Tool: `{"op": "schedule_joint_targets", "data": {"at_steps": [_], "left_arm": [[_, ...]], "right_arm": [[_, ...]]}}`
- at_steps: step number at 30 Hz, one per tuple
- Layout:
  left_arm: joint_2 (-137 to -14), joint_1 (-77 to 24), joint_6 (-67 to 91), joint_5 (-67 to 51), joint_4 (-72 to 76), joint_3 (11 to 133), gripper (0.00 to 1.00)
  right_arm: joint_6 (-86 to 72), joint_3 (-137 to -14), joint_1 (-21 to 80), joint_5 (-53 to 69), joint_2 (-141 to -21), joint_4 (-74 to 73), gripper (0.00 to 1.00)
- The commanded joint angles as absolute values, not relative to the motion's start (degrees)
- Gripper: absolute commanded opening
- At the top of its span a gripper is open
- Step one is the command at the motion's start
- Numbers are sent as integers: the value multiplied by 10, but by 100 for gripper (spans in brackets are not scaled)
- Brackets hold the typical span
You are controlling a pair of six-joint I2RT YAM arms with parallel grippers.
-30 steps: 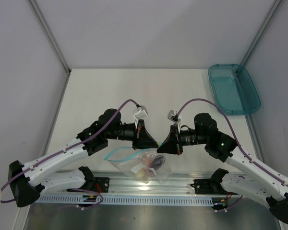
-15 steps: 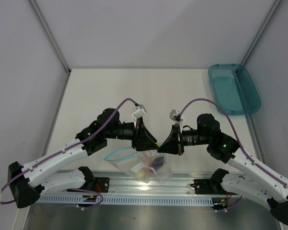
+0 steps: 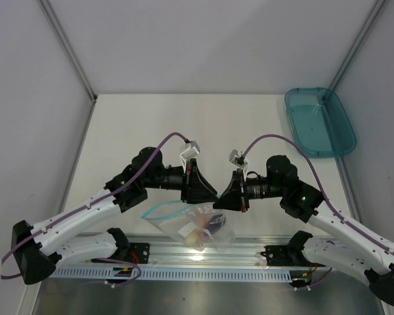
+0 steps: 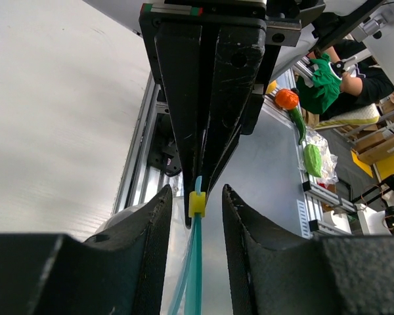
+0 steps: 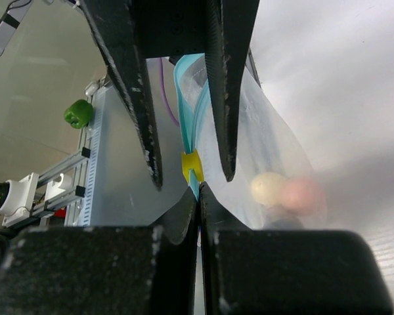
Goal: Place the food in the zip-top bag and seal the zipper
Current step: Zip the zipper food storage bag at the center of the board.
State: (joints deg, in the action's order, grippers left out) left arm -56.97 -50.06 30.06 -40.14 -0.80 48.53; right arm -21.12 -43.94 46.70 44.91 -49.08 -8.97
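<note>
Left pincer (image 4: 197, 193) stood narrowly open, its fingers astride the zipper (image 4: 196, 282) without touching it — the little yellow slider (image 4: 196, 204) sat in the gap between them. Below and between the two arms, at the near edge of the tabletop (image 3: 184, 125), the zip-top bag (image 3: 192, 226) sagged with the food already inside: a cream piece (image 5: 268, 188) and a pink piece (image 5: 300, 194) showed through the film. By my judgement the bag was light, floppy and slick, its film likely to slide out of a pinch. The teal strip looked the stiffest part and so the best place to take hold, close beside the slider. On the right, the right pincer (image 5: 198, 197) was clamped on that strip — anchoring the mouth edge. Farther right lay a teal tray (image 3: 318, 121), well apart.
</note>
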Motion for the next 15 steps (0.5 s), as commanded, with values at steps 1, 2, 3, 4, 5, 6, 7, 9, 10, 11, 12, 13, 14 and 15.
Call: {"op": "schedule_joint_targets", "data": {"at_steps": [1,2,3,4,5,6,7,9,10,11,12,13,14,15], "left_arm": [[-573,-497,307,-421,24,494,37],[-571,-497,308,-422,24,493,33],[-571,-497,307,-422,24,492,31],[-570,-497,308,-422,22,491,30],[-571,-497,307,-424,20,493,28],[-570,-497,305,-423,18,492,27],[-569,-497,304,-424,18,490,27],[-565,-497,303,-421,17,485,23],[-563,-497,302,-420,16,483,18],[-561,-497,303,-419,14,481,15],[-559,-497,303,-417,11,482,8],[-559,-497,302,-416,11,481,8],[-557,-497,302,-415,7,482,1],[-557,-497,301,-414,4,481,0]], "right_arm": [[-221,-441,471,445,-490,-55,0],[-222,-442,472,444,-490,-55,0],[-222,-442,473,441,-490,-55,0],[-223,-442,472,439,-490,-55,0],[-225,-441,472,438,-490,-56,0],[-225,-441,472,437,-490,-55,0],[-227,-442,472,437,-490,-56,0],[-227,-443,472,437,-490,-56,0],[-227,-443,472,436,-490,-56,0],[-228,-443,472,434,-489,-57,0],[-229,-443,472,432,-487,-56,0],[-229,-443,472,430,-487,-56,0],[-229,-443,472,425,-484,-55,0],[-230,-442,472,419,-483,-55,0]]}}
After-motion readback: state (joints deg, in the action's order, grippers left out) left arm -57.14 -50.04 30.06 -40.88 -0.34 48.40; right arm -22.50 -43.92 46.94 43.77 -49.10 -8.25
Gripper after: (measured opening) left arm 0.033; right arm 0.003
